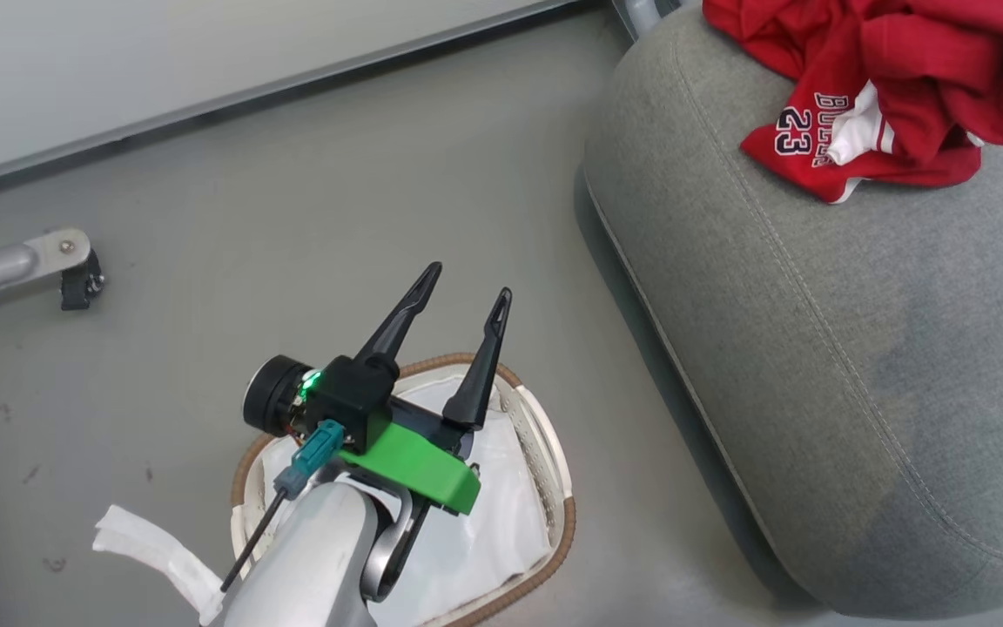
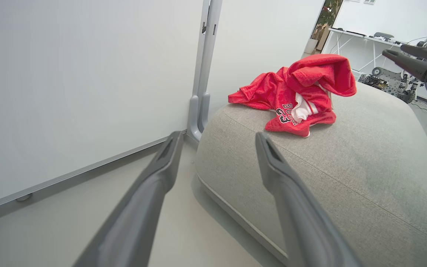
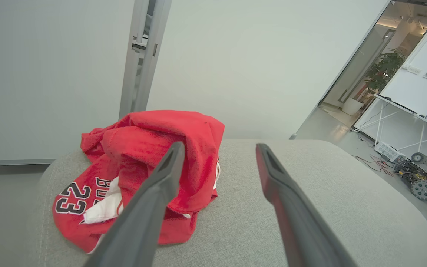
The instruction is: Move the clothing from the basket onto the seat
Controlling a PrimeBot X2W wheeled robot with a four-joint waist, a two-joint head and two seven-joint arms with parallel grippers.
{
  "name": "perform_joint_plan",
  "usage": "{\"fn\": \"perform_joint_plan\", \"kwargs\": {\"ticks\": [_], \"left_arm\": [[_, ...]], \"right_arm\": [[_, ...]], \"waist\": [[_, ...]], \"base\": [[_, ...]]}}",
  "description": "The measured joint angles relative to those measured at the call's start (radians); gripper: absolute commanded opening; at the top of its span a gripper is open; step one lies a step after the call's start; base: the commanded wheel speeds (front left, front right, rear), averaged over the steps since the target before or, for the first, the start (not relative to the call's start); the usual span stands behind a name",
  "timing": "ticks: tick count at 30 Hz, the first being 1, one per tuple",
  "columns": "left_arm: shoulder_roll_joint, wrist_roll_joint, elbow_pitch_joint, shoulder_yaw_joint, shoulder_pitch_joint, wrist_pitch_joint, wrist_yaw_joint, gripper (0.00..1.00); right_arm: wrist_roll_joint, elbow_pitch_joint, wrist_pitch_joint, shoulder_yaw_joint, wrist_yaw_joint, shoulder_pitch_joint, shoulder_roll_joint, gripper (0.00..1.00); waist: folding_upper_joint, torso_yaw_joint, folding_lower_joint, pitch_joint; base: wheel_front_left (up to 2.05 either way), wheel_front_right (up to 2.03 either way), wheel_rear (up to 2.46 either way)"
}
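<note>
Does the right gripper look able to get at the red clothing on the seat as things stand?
Likely yes. The right gripper stands open above the seat, with the clothing heaped close ahead of it, a little to one side, and nothing between them.

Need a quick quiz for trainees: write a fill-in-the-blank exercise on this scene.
1. The red clothing lies bunched on the grey ____.
2. The basket, lined in white, stands on the ____.
3. The left tool has its jaws ____.
Missing words: seat; floor; open.
</note>
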Motion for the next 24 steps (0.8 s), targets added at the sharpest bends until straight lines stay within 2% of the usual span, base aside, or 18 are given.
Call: {"fn": "perform_joint_plan", "kwargs": {"ticks": [6, 13, 18, 24], "left_arm": [[-0.003, -0.003, -0.015, 0.077, 0.063, 0.0, 0.015, 1.0], [-0.003, 0.012, -0.028, 0.179, 0.134, 0.0, 0.046, 1.0], [-0.004, 0.028, -0.022, 0.261, 0.186, 0.0, 0.068, 1.0], [-0.004, 0.018, -0.022, 0.338, 0.257, 0.0, 0.088, 1.0]], "right_arm": [[0.011, -0.01, 0.0, 0.074, 0.0, -0.003, 0.012, 1.0], [0.049, -0.054, 0.0, 0.146, 0.0, 0.052, 0.119, 1.0], [0.092, -0.088, 0.0, 0.188, 0.0, 0.121, 0.171, 1.0], [0.195, -0.108, 0.0, 0.247, 0.0, 0.215, 0.186, 1.0]], "waist": [[0.0, 0.038, 0.0, -0.082], [0.0, 0.114, 0.0, -0.14], [-0.0001, 0.166, -0.0001, -0.174], [0.0, 0.214, -0.0001, -0.206]], "base": [[0.0, 0.0, 0.0], [0.0, 0.0, 0.0], [0.0, 0.0, 0.0], [0.0, 0.0, 0.0]]}}
